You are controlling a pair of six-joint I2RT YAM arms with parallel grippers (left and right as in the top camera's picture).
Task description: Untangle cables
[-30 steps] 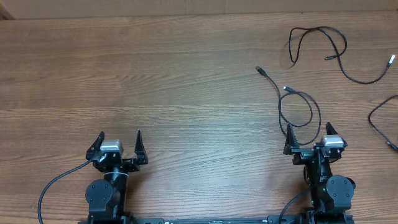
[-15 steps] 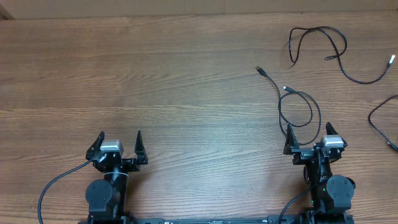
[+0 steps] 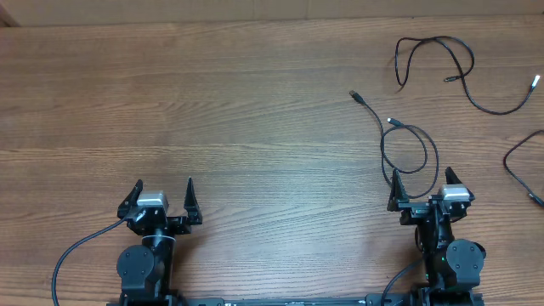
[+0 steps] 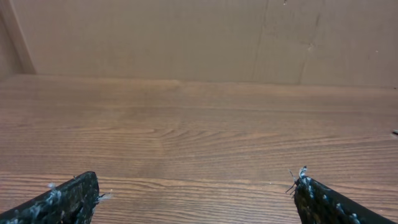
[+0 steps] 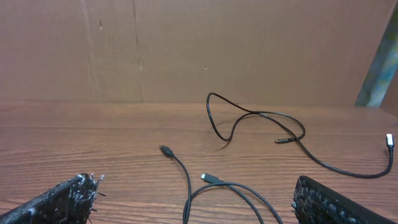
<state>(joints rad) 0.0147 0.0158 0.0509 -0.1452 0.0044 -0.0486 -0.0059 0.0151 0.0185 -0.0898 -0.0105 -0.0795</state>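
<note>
While the left gripper (image 3: pixel 163 184) and right gripper (image 3: pixel 421 176) sit at 8 and 4 o'clock with fingers wide apart, the cables (image 3: pixel 382 149) lie on the wooden table (image 3: pixel 255 102) — one loops just before the right gripper, one at 1 o'clock, one at 3 o'clock. A brown wall (image 4: pixel 186 37) stands behind.

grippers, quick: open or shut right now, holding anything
left black two-finger gripper: open, holding nothing.
right black two-finger gripper: open, holding nothing; thin black looped cable lies just ahead of its fingertips.
</note>
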